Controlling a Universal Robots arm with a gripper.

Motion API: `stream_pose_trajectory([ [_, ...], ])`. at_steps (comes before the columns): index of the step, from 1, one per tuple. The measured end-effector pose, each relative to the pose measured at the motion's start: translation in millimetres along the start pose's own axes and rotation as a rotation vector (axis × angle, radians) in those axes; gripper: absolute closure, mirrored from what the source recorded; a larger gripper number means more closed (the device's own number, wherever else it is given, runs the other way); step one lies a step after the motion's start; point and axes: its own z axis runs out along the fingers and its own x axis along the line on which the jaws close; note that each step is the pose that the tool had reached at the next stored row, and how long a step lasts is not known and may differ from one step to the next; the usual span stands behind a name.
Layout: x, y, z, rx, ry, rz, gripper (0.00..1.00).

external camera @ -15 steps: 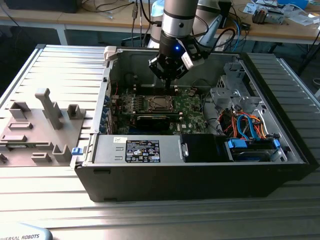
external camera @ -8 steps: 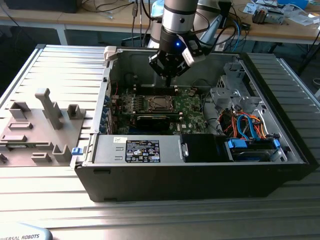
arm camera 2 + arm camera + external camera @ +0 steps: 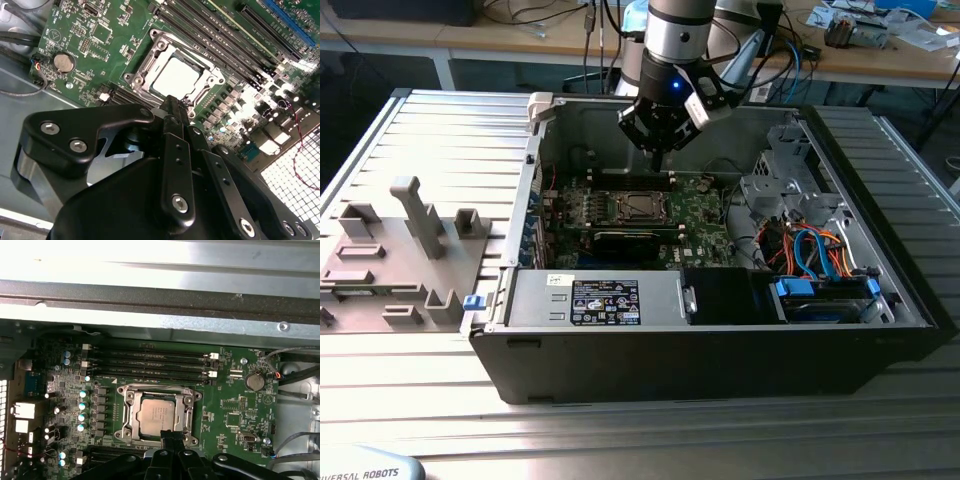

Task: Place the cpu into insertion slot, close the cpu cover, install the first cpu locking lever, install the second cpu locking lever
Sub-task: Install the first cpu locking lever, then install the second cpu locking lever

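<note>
Cpu (image 3: 156, 416) sits in its slot (image 3: 187, 402) with the cover (image 3: 131, 416) down (claw (image 3: 176, 106) clenched, empty), so levers look up next, needing a careful hook.

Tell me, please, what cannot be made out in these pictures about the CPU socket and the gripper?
- The gripper fingertips: in both wrist views they lie over the near edge of the insertion slot, so that edge is hidden.
- The locking levers: too thin to tell latched from free around the cpu cover.
- The cpu: print on its top is too small.
- In the exterior view, the slot is too small for detail.
</note>
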Motion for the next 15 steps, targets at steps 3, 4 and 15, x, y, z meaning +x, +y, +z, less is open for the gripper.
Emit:
stream_pose_trajectory([
  [3,0.0,0.0,0.0,-0.0004,0.0000,0.000,0.89],
  [4,0.0,0.0,0.0,-0.0006,-0.0001,0.000,0.89],
  [15,0.5,-7.3,0.3,-0.0050,-0.0003,0.000,0.89],
])
